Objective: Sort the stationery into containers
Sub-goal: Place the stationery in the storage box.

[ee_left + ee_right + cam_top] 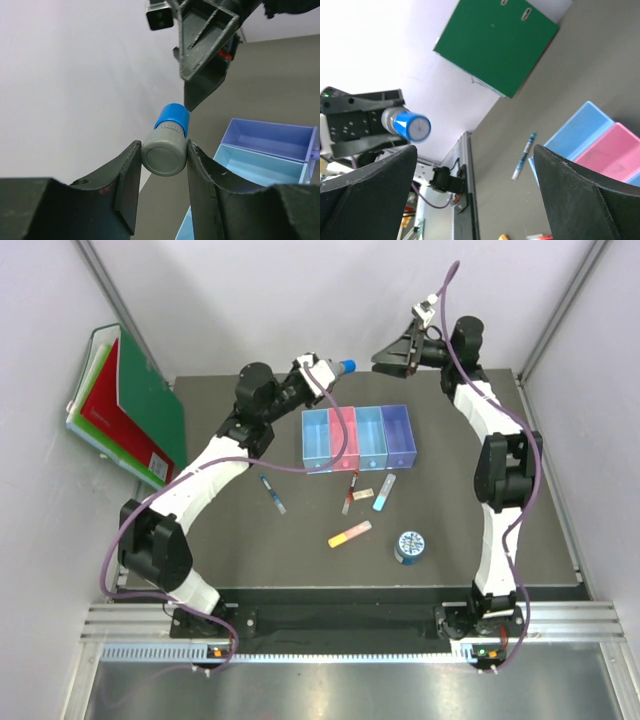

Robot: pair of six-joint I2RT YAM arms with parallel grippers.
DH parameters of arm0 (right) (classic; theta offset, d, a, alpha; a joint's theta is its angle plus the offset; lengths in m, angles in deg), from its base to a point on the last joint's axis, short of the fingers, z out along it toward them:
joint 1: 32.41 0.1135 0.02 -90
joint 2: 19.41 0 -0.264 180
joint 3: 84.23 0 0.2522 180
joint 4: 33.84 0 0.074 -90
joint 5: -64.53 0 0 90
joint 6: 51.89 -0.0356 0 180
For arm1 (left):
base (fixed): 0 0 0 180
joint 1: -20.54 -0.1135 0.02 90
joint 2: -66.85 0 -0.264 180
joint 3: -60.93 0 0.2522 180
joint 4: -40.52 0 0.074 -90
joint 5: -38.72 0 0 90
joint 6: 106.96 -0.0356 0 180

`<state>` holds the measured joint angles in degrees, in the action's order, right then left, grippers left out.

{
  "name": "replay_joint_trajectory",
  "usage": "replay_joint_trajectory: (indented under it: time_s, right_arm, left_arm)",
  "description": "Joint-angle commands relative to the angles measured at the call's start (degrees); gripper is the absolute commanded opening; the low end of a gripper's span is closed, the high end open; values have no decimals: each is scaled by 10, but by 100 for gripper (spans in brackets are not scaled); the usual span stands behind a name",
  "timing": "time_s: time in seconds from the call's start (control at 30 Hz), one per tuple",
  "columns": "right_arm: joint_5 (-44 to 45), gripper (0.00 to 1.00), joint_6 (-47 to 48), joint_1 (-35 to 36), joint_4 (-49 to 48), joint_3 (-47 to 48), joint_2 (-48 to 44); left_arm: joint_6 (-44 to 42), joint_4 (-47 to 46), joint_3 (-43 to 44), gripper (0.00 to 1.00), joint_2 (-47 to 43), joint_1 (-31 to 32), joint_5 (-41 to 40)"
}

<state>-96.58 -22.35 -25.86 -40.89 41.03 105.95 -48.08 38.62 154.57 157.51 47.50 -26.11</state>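
My left gripper [333, 368] is raised behind the containers [358, 437] and shut on the grey-capped blue bottle [348, 367]. In the left wrist view the grey cap [164, 152] sits pinched between both fingers, the blue body pointing away. My right gripper [385, 358] hangs open and empty just right of the bottle, facing it [410, 125]. On the mat in front of the four bins lie the blue pen [273, 493], red-black pen [350, 494], beige eraser [364, 492], light-blue stick [384, 493], yellow-pink stick [349, 534] and round blue tin [410, 546].
Green and red folders [130, 405] lean against the left wall beside the mat. The two arms' grippers are close together above the mat's far edge. White walls enclose the back and sides.
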Motion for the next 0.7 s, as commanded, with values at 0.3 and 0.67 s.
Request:
replay_joint_trajectory:
  time_s: [0.3,0.67]
  right_arm:
    - [-24,100,-108,47,-132,43,-18]
    - [-47,95,-126,50,-157,13,-17]
  left_arm:
    - [15,-172,-97,0,-25,5,68]
    - [26,-232,-89,0,-1,5,52]
